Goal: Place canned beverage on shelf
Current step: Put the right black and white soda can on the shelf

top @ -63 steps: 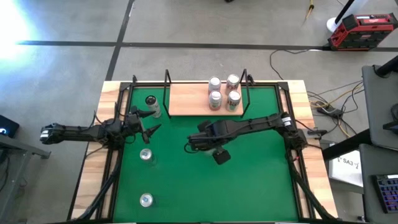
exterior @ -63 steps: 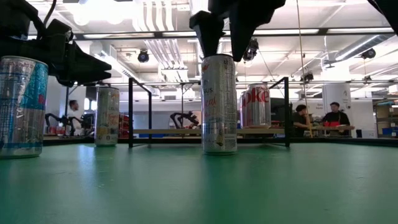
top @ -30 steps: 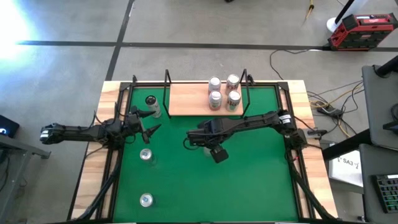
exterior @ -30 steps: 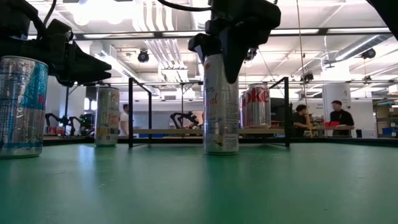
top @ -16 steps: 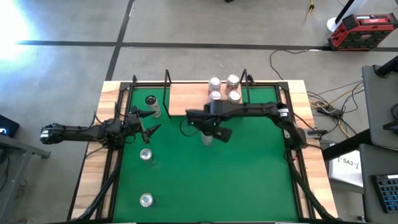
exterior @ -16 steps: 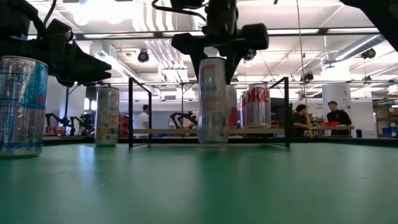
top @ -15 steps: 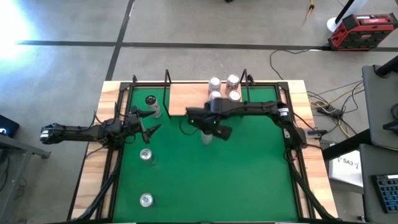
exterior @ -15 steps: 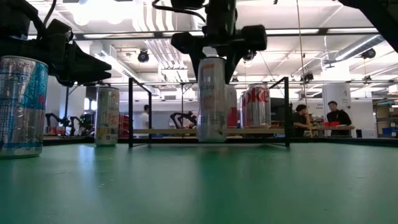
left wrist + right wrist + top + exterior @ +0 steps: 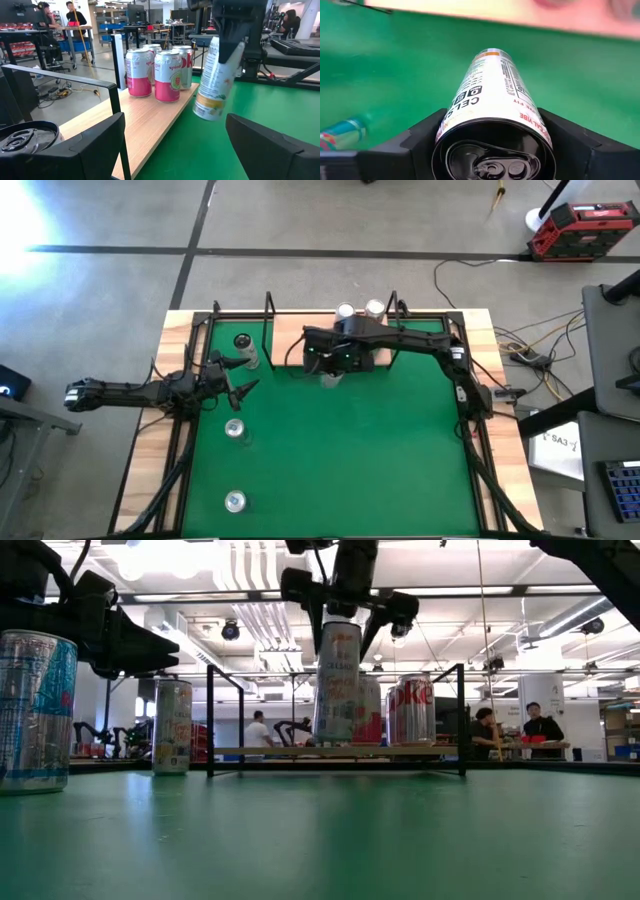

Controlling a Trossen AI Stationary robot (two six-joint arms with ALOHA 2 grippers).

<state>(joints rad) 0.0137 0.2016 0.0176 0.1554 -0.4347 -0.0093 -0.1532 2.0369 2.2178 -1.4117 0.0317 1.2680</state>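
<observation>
Green table mat is being occupied by three upright cans at its left side; four cans are being carried, clustered, on the light-wood shelf.

Surroundings beyond the work area

Green tabletop with a pale wood border. Grey concrete floor around it. Red toolbox at the far right; loose cables beside the tabletop. People at benches in the room behind, under ceiling lights.

Bare left half of shelf; four cans crowding its right end.
</observation>
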